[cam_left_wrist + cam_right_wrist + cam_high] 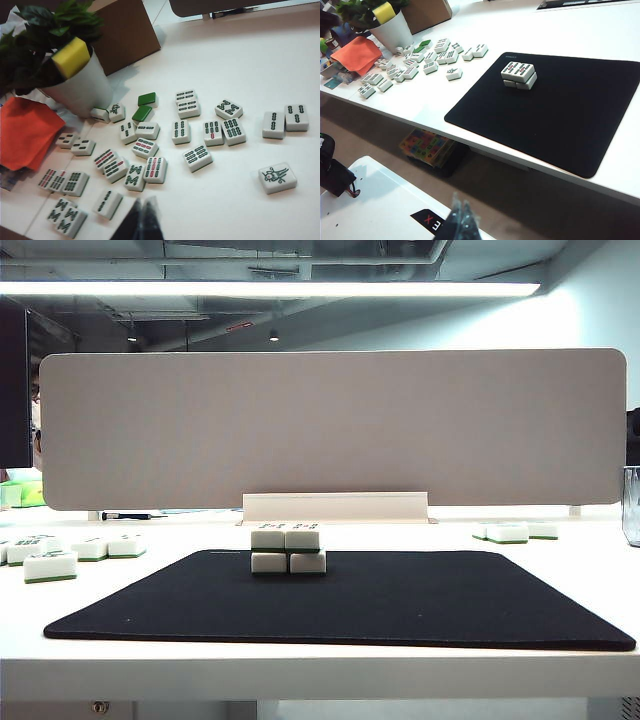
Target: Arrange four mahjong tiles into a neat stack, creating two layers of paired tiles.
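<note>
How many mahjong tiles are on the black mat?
4, forming the stack: two side by side on the mat, two on top. None seems hidden. Left hand hangs over loose tiles; right hand is off the table.

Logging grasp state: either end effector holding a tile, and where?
Nothing held. Left end effector is shut, empty, above the loose tiles; right end effector is shut, empty, off-table. Stack stands free.

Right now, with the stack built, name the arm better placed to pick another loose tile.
Left. Its shut end effector hangs right above the loose tiles; the right end effector hangs off the table, away from the stack.
</note>
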Robot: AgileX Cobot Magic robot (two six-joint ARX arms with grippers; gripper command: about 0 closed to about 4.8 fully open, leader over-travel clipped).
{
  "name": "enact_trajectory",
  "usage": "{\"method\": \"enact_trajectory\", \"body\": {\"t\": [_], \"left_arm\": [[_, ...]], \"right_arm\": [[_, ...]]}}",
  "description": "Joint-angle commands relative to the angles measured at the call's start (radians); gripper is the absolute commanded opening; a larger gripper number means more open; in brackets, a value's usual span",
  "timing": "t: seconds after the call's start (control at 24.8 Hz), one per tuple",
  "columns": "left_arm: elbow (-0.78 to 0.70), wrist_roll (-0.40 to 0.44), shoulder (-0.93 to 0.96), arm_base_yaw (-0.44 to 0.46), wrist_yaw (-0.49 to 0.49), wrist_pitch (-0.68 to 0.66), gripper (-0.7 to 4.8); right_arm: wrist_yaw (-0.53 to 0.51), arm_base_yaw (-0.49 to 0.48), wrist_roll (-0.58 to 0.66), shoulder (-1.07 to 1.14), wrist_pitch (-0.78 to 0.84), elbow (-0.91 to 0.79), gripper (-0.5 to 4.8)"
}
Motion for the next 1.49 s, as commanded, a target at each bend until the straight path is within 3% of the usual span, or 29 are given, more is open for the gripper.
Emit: {"method": "enact_trajectory", "body": {"t": [0.04, 0.16, 0.36, 0.52, 0.65, 0.73, 1.09, 1.49], "left_arm": [[-0.092, -0.006, 0.001, 0.000, -0.013, 0.148, -0.06], [-0.233, -0.010, 0.001, 0.000, -0.002, 0.295, -0.06], [-0.337, -0.015, -0.002, 0.027, 0.037, 0.444, -0.06], [-0.364, -0.036, -0.002, 0.114, 0.207, 0.462, -0.06], [-0.364, -0.035, -0.011, 0.229, 0.392, 0.462, -0.06], [-0.365, -0.036, -0.026, 0.286, 0.436, 0.470, -0.06], [-0.396, -0.034, -0.096, 0.425, 0.450, 0.580, -0.06], [-0.640, -0.027, -0.221, 0.435, 0.514, 0.774, -0.06]], "right_arm": [[-0.002, 0.000, -0.003, -0.011, 0.010, 0.004, -0.01], [-0.002, 0.000, -0.003, -0.011, 0.010, 0.004, -0.01], [-0.002, 0.000, -0.003, -0.011, 0.010, 0.004, -0.01], [-0.002, 0.000, -0.003, -0.011, 0.010, 0.004, -0.01], [-0.002, 0.000, -0.003, -0.011, 0.010, 0.004, -0.01], [-0.002, 0.000, -0.003, -0.011, 0.010, 0.004, -0.01], [-0.002, 0.000, -0.002, -0.011, 0.010, 0.004, -0.01], [-0.002, 0.000, -0.003, -0.011, 0.010, 0.004, -0.01]]}}
